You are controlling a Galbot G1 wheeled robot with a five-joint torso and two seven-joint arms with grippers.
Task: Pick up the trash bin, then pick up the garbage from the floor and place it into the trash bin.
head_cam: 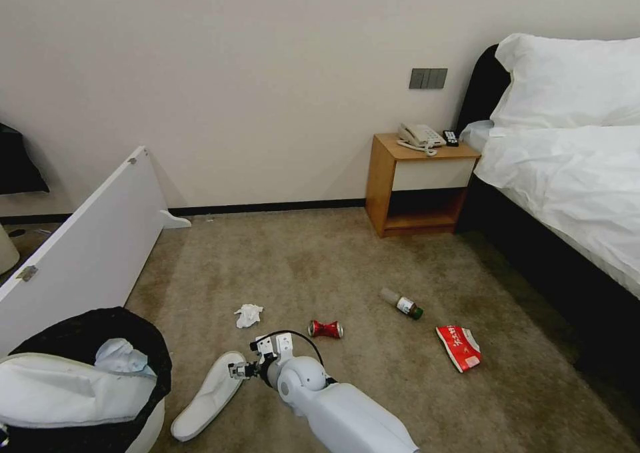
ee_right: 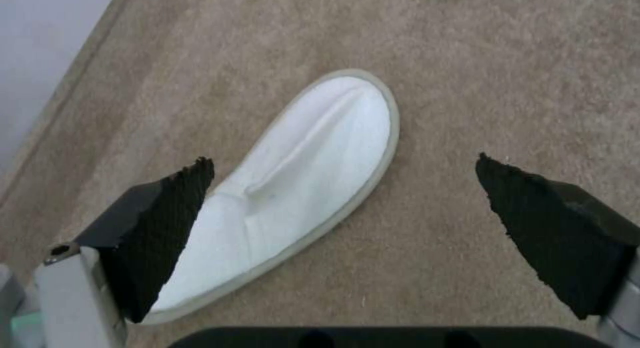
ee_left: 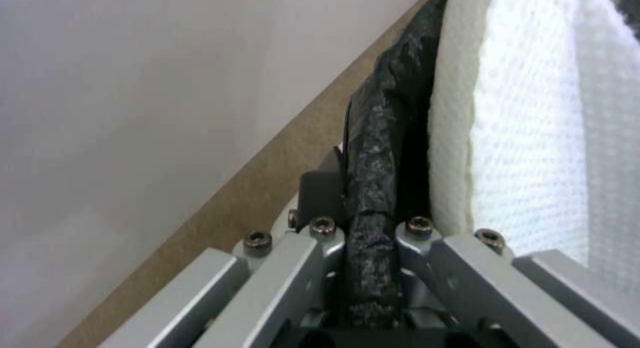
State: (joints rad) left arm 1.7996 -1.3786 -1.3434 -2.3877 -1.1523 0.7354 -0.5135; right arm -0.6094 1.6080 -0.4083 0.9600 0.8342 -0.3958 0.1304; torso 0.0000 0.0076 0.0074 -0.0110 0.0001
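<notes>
The trash bin (head_cam: 143, 346), white with a black bag over its rim, is at the lower left of the head view and holds a white slipper (head_cam: 67, 386) and a tissue. My left gripper (ee_left: 370, 228) is shut on the bin's black-bagged rim (ee_left: 383, 137), right beside the slipper inside (ee_left: 527, 137). My right gripper (head_cam: 239, 371) hangs open over a second white slipper (head_cam: 207, 396) on the carpet. That slipper (ee_right: 293, 198) lies between and below its black pads (ee_right: 167, 223), untouched. Other garbage lies on the floor: a crumpled tissue (head_cam: 248, 315), a crushed red can (head_cam: 325, 328), a bottle (head_cam: 402, 304) and a red packet (head_cam: 459, 347).
A white board (head_cam: 87, 253) leans along the left, close behind the bin. A wooden nightstand (head_cam: 420, 183) with a telephone stands against the far wall. The bed (head_cam: 567, 173) with its dark base runs down the right side. Open carpet lies between them.
</notes>
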